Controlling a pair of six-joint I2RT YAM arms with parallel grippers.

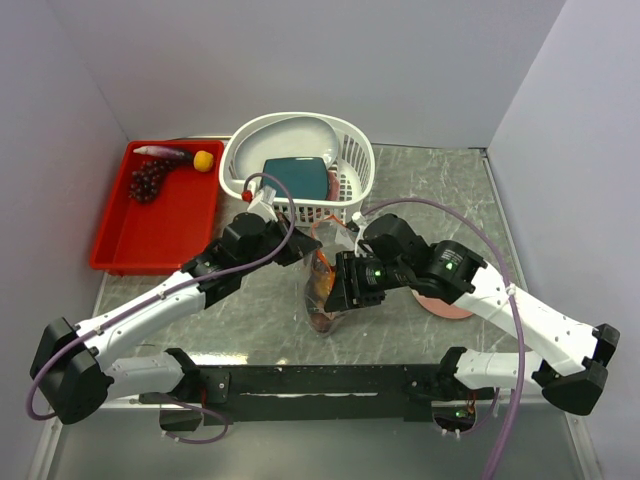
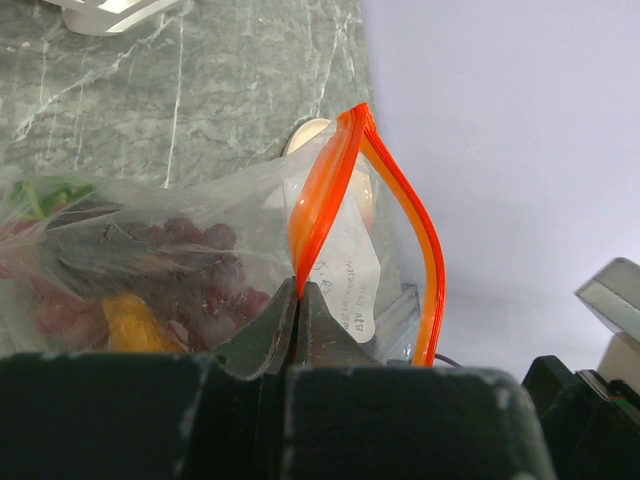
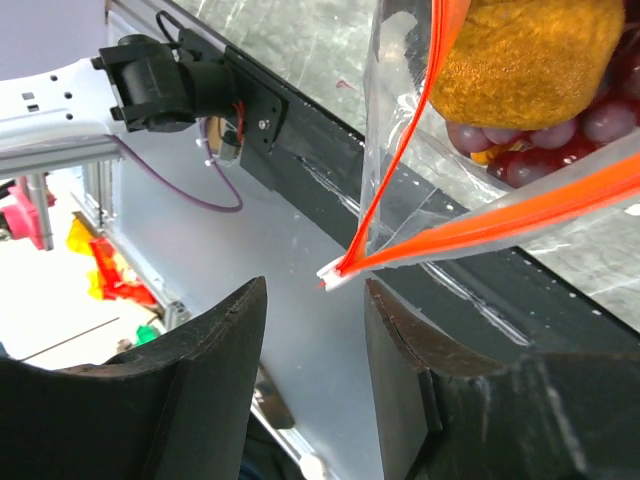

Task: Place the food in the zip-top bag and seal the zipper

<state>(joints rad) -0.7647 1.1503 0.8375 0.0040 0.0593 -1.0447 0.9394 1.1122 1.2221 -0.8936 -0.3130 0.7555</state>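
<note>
The clear zip-top bag (image 1: 322, 285) hangs between my two grippers above the table's middle. My left gripper (image 2: 300, 292) is shut on one strip of the red-orange zipper (image 2: 325, 190), whose two strips stand apart, so the mouth is open. My right gripper (image 3: 315, 290) is open, with one end of the zipper between its fingers, not touched. Inside the bag are dark grapes (image 2: 200, 270), an orange piece (image 2: 125, 320) and a rough orange-yellow food (image 3: 530, 50). A purple eggplant (image 1: 165, 152), a yellow fruit (image 1: 203, 160) and a grape bunch (image 1: 148, 180) lie in the red tray (image 1: 150, 235).
The white slotted basket (image 1: 350, 150) with the teal dish (image 1: 297, 177) stands just behind the bag. A pink plate (image 1: 445, 305) lies under my right arm. Grey walls close in the left, back and right sides.
</note>
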